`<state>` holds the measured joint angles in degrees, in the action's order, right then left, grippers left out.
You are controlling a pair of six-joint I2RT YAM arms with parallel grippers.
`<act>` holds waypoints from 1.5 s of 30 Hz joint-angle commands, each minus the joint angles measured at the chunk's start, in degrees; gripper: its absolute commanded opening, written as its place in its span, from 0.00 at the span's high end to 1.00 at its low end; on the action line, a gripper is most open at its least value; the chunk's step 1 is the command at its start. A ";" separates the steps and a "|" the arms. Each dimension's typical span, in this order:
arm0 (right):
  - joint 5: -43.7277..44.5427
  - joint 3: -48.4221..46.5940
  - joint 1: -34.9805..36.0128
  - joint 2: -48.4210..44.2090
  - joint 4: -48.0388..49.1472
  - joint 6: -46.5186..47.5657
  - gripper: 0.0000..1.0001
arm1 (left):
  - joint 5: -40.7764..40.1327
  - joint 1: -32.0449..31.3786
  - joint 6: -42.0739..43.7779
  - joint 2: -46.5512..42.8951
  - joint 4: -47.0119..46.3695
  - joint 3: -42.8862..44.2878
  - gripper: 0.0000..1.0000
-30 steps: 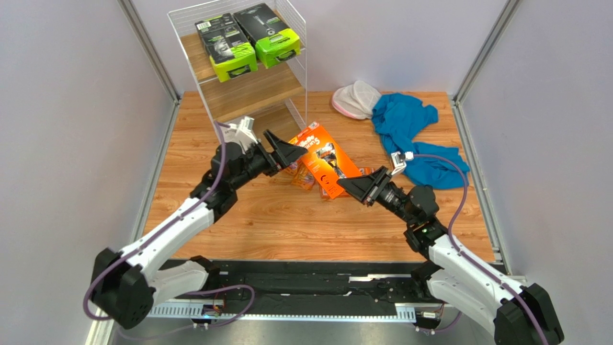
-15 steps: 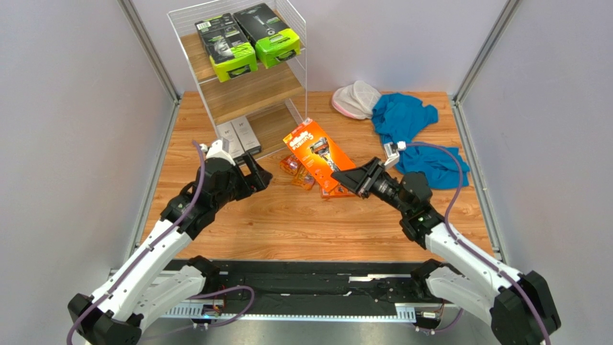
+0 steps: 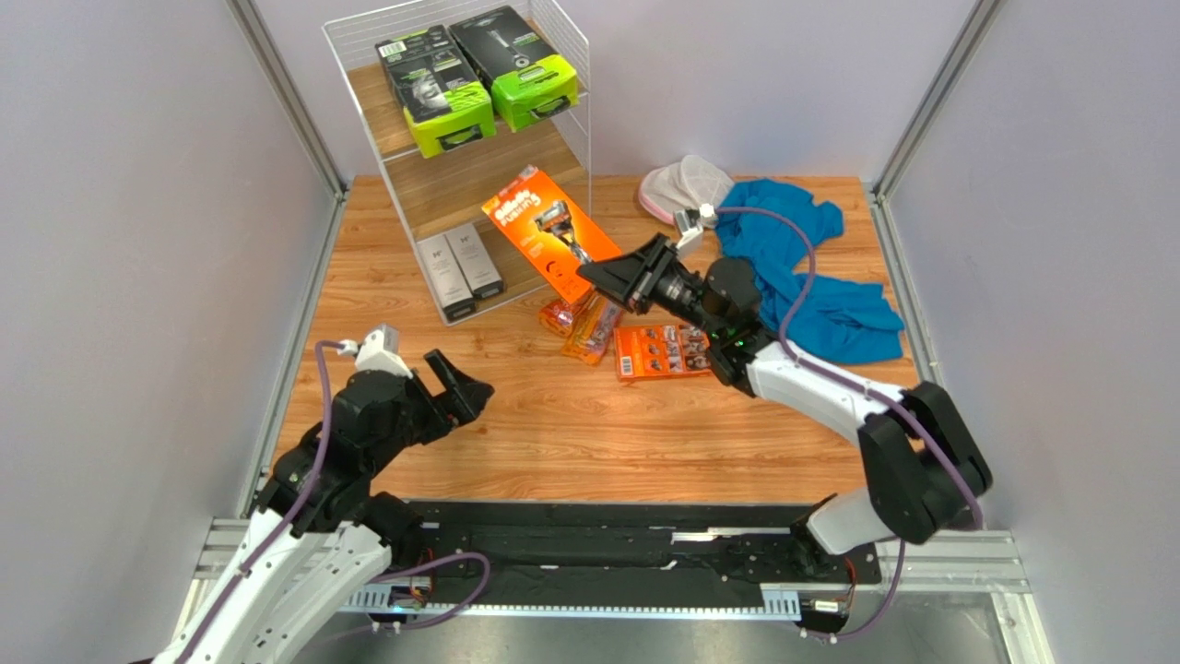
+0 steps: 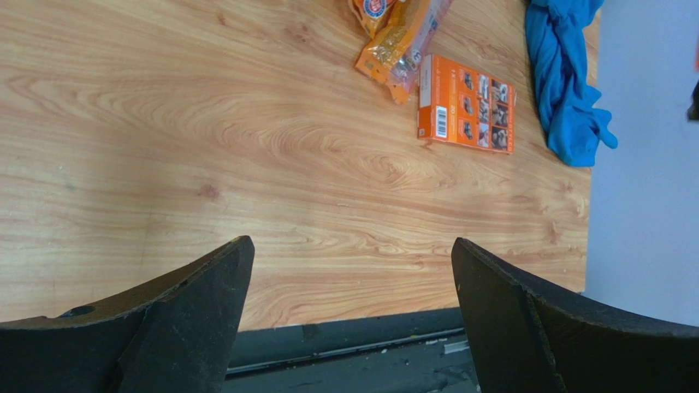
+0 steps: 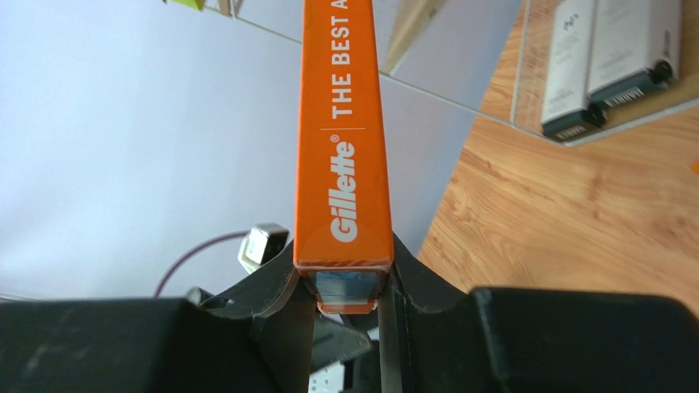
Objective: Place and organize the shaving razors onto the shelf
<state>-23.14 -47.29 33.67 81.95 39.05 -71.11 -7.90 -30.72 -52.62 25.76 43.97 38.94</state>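
My right gripper (image 3: 619, 278) (image 5: 344, 282) is shut on the end of an orange Gillette box (image 3: 546, 230) (image 5: 342, 123), which hangs in the air just right of the shelf (image 3: 485, 180). Two black packs with lime-green ends (image 3: 441, 91) (image 3: 518, 65) lie on the top tier. A second orange box (image 3: 662, 350) (image 4: 466, 104) lies flat on the table, with narrow orange blister packs (image 3: 589, 327) (image 4: 402, 37) beside it. My left gripper (image 3: 461, 397) (image 4: 351, 244) hangs open and empty over the near left of the table.
Two slim grey-white boxes (image 3: 461, 269) (image 5: 611, 57) lie on the shelf's bottom tier. A blue cloth (image 3: 799, 263) (image 4: 566, 82) and a white-pink item (image 3: 684, 191) lie at the back right. Grey walls close in both sides.
My right gripper took the orange Gillette box from the left one in the air and carried it back and left, up to the shelf. The left arm drew back toward the near left edge, still open.
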 commanded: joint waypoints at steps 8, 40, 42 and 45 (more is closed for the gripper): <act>0.37 -22.05 4.20 19.81 14.64 -6.32 1.00 | 0.96 -0.04 -0.90 -4.05 6.92 -0.44 0.01; 15.50 -65.55 10.10 48.39 -12.68 -8.34 0.93 | 4.65 -0.04 -1.52 -11.26 6.40 -2.73 0.01; 14.09 -68.80 10.19 50.32 -15.04 -8.34 0.87 | 4.82 -0.04 -1.43 -11.17 6.31 -2.73 0.01; 11.71 -73.38 10.54 52.43 -18.92 -7.55 0.79 | 5.00 -0.04 -1.43 -11.26 6.22 -2.90 0.01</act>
<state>-9.74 -113.47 43.70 132.38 22.31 -79.05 -3.90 -30.72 -53.87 14.98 51.18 35.79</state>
